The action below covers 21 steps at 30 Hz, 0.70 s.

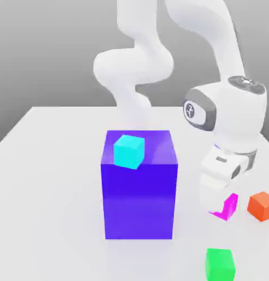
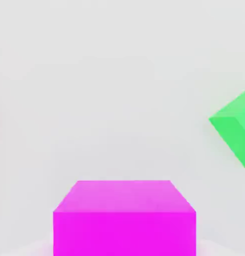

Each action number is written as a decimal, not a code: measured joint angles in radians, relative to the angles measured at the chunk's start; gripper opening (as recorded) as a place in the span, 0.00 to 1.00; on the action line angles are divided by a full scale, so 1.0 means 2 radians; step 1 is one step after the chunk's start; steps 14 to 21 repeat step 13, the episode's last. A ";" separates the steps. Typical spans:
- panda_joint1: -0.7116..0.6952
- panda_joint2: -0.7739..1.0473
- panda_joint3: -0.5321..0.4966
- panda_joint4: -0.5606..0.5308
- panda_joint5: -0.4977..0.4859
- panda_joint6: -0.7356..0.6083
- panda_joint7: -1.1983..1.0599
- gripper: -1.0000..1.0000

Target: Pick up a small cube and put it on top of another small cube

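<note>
The small magenta-pink cube [image 1: 230,207] is held above the white table at the exterior view's right. My gripper [image 1: 220,206] reaches straight down onto it, and the white hand covers the cube's left part. In the hand view the same cube [image 2: 124,220] sits close up, centred between my fingers, so the gripper is shut on it. A cyan cube [image 1: 129,151] lies on top of the big blue-violet block [image 1: 139,197], to the left of my hand.
An orange cube [image 1: 262,205] stands just right of the magenta one. A green cube [image 1: 220,264] lies nearer the front edge and appears as the green cube [image 2: 237,125] in the hand view. The tall block rises left of the hand.
</note>
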<state>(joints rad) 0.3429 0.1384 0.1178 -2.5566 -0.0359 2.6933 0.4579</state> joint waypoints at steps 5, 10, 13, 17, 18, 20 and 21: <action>-0.025 0.032 -0.019 0.084 0.004 -0.052 -0.029 0.00; -0.024 0.096 -0.028 0.097 -0.005 -0.001 -0.026 1.00; -0.024 0.096 -0.028 0.097 -0.005 -0.001 -0.026 1.00; -0.024 0.096 -0.028 0.097 -0.005 -0.001 -0.026 1.00; -0.024 0.096 -0.028 0.097 -0.005 -0.001 -0.026 1.00; -0.024 0.096 -0.028 0.097 -0.005 -0.001 -0.026 1.00; -0.024 0.096 -0.028 0.097 -0.005 -0.001 -0.026 1.00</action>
